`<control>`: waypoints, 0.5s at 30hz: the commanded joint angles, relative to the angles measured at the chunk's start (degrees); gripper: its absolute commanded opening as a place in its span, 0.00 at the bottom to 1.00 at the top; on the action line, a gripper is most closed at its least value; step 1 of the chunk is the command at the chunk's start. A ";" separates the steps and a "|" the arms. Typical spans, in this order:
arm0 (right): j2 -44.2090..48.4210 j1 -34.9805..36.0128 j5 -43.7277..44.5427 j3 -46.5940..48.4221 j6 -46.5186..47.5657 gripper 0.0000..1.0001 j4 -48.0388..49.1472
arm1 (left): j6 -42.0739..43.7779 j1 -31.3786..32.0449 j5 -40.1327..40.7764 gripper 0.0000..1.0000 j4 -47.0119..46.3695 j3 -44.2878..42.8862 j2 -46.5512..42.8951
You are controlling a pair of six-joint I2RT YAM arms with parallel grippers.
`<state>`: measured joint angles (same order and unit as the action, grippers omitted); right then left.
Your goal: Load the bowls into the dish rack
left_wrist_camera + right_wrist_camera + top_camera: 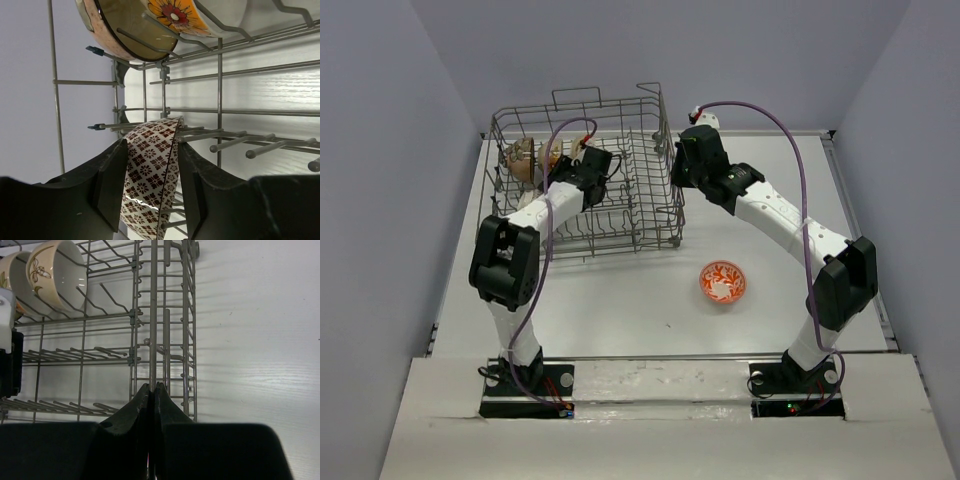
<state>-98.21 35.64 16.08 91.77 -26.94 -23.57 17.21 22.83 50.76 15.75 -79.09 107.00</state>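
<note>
Inside the dish rack (650, 215), between the half-spread jaws of the left gripper (151, 150): brown-and-white patterned bowl (147, 175), on edge among the tines, rim pointing sideways, toward the right-hand finger. Cannot tell whether pinched or merely flanked. Beyond the fingertips, more racked bowls (125, 30). Right gripper (152, 390) pressed closed at the top rail of the rack's side. Likely next: 1 orange-red bowl (722, 283) on the table (620, 300), back toward the bases from the right gripper, nearer that arm.

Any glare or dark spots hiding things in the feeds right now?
Top external: even, soft light, the orange-red bowl reads clearly. Left wrist: fingers near-black, a glare streak on the patterned bowl, table behind clear. Right wrist: fingers silhouetted, dish rack wires sharp.
</note>
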 commanded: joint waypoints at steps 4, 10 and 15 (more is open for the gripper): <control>0.66 -0.04 -1.31 0.34 1.27 0.02 1.60 | -9.57 -2.88 -9.71 0.54 4.29 -2.30 -3.90; 0.83 -0.04 -1.57 0.17 1.19 0.03 1.60 | -12.99 -5.16 -12.62 0.54 6.14 -2.30 -6.28; 0.74 -0.04 -1.66 0.08 1.27 0.04 1.60 | -15.45 -6.04 -13.06 0.54 6.58 -2.47 -8.65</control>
<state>-98.21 35.64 15.81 91.77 -26.94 -23.57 6.35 18.48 38.04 20.10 -80.09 101.43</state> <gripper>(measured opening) 0.075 0.538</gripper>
